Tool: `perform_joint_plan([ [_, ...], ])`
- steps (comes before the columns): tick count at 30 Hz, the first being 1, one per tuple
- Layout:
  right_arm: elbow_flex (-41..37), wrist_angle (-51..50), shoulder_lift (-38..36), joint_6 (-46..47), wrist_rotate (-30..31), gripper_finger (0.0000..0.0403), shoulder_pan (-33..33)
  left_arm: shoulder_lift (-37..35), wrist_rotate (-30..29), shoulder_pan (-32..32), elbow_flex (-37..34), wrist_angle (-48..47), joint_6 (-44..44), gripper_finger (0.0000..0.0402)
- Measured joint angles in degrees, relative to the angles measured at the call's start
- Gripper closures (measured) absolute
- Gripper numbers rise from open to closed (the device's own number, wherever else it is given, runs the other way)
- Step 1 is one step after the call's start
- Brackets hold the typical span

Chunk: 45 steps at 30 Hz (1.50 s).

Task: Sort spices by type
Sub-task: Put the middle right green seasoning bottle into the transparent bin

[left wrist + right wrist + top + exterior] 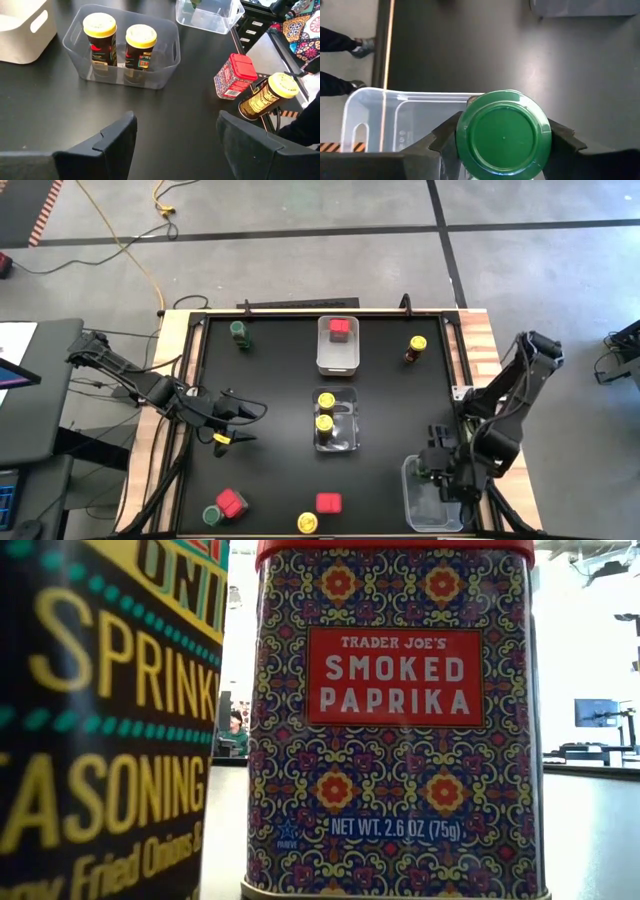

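Observation:
My right gripper (440,467) is shut on a green-lidded jar (503,132) over the clear bin (432,505) at the table's near right corner. My left gripper (240,416) is open and hovers left of the middle, touching nothing. Two yellow-lidded jars (120,40) stand in the middle clear bin (336,420). A red tin (340,329) sits in the white bin (337,360). Loose on the table stand a green jar (239,332), a yellow jar (416,348), and, at the near edge, a red tin (231,503), a green jar (212,517), a yellow jar (307,523) and a red tin (328,502). My right gripper pinches the green-lidded jar between its two fingers (445,136), one on each side of the jar just under the lid's rim (462,142). The fingers come from above, pointing down. The jar is upright over the clear bin's wall (420,100); the lid hides its bottom.
The low view is filled by the smoked paprika tin (395,720) and a yellow-printed seasoning jar (100,720) close to the camera. Bare black table lies between the middle bin and the right arm. A person's feet (362,47) show beyond the table's edge.

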Motion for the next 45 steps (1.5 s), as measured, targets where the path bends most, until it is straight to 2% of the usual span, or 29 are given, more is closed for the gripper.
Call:
perform_joint_plan([
  [8, 0.0, -0.1, 1.8, 0.0, 0.0, 0.0177, 0.0, 0.0, 0.0, 0.0, 0.0, -0.1, 0.4, 0.0141],
  [15, -4.3, 6.3, 1.7, 0.0, 0.0, 0.0177, 0.0, 0.0, -0.8, 0.0, 0.0, -0.1, 0.5, 0.0140],
  [27, -8.1, 10.7, 1.7, 1.3, -1.2, 0.0177, 0.4, 0.0, -0.9, 0.0, 0.0, 0.0, 0.5, 0.0140],
  [45, -8.2, 9.9, 1.7, 1.0, -1.2, 0.0177, 0.3, 0.0, -1.0, 0.0, 0.0, 0.0, 0.4, 0.0140],
])
